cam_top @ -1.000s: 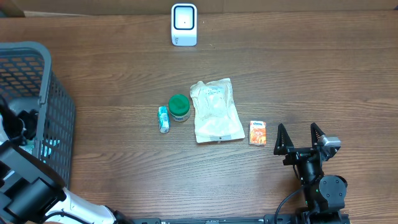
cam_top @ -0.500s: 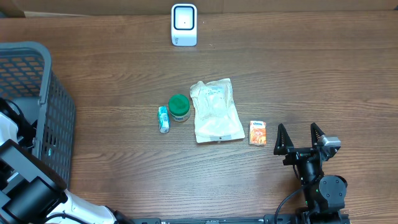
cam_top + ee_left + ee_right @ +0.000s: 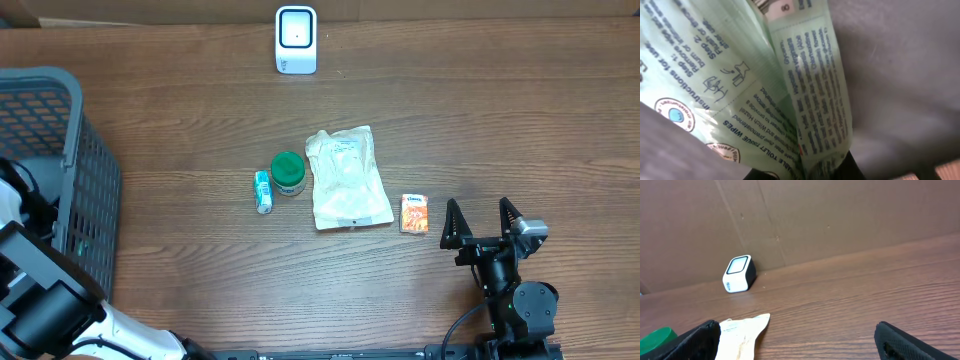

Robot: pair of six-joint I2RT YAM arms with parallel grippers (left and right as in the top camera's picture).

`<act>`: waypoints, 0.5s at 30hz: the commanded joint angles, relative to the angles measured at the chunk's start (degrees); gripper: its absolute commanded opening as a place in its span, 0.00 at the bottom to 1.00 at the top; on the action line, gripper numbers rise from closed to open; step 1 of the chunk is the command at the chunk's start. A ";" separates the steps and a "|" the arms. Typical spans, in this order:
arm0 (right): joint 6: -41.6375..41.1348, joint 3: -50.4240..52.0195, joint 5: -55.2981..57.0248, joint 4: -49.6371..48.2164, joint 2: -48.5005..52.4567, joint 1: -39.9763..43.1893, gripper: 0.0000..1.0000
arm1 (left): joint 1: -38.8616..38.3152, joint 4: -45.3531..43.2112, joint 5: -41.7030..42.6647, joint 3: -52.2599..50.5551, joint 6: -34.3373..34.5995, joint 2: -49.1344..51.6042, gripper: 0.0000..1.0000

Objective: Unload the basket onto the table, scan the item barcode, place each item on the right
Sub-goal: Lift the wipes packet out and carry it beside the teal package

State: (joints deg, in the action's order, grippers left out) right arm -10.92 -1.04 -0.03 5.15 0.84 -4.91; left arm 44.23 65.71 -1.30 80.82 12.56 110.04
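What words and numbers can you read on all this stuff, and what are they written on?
"Instructions for use": green wipes pack, upside down in the left wrist view.
"Step 1:", "Step 2:": same pack.
"WIPES": same pack, lower down.
"8": the pack's top edge.
The pack's fine print is too small to read.
The print on the orange box and the white pouch is also too small.

1. The left gripper (image 3: 810, 172) shows only as dark slivers at the bottom edge, clamped on the green wipes packet (image 3: 810, 100).
2. Ahead of that claw the packet runs off the top and left edges, and its barcode (image 3: 777, 5) is cut off at the top.
3. From overhead the left claw cannot be made out beside the basket (image 3: 70, 130), which the left edge crops.
4. The right gripper (image 3: 800, 340) has its spread fingers cut off by the bottom edge, as are the white pouch (image 3: 742, 330) and green lid (image 3: 655, 337) ahead of it to the left.
5. The print on the orange box (image 3: 414, 213) just left of the right claw is too small to read.
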 commanded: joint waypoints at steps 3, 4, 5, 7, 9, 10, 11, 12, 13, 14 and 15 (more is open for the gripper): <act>-0.22 0.57 -0.26 -0.37 -0.68 0.11 1.00 | -0.02 8.81 3.30 16.15 4.46 -0.15 0.04; -0.22 0.57 -0.26 -0.37 -0.68 0.11 1.00 | -0.02 11.04 5.35 19.80 4.66 -0.20 0.04; -0.22 0.57 -0.26 -0.37 -0.68 0.11 1.00 | -0.02 12.72 7.37 22.99 4.63 -0.24 0.04; -0.22 0.59 -0.26 -0.37 -0.68 0.11 1.00 | -0.02 15.82 11.61 29.53 4.63 -0.39 0.04; -0.22 0.59 -0.26 -0.37 -0.68 0.11 1.00 | -0.02 18.62 16.57 36.17 4.63 -0.57 0.04; -0.22 0.59 -0.26 -0.37 -0.68 0.11 1.00 | -0.02 19.85 19.04 39.30 4.63 -0.61 0.04; -0.22 0.59 -0.26 -0.37 -0.68 0.11 1.00 | -0.02 20.83 21.88 42.18 4.63 -0.79 0.04; -0.22 0.59 -0.26 -0.37 -0.68 0.11 1.00 | -0.07 21.55 24.65 44.61 4.61 -0.98 0.04; -0.22 0.59 -0.26 -0.37 -0.68 0.11 1.00 | -0.15 22.23 28.33 47.06 4.59 -1.20 0.04; -0.22 0.59 -0.26 -0.37 -0.68 0.11 1.00 | -0.37 22.62 31.78 48.87 4.57 -1.49 0.04; -0.22 0.59 -0.26 -0.37 -0.68 0.11 1.00 | -0.70 23.04 36.15 50.56 4.04 -1.90 0.04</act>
State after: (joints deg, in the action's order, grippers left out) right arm -10.90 -1.04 -0.03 5.15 0.84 -4.89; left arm 44.23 87.83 19.51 126.13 16.51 110.32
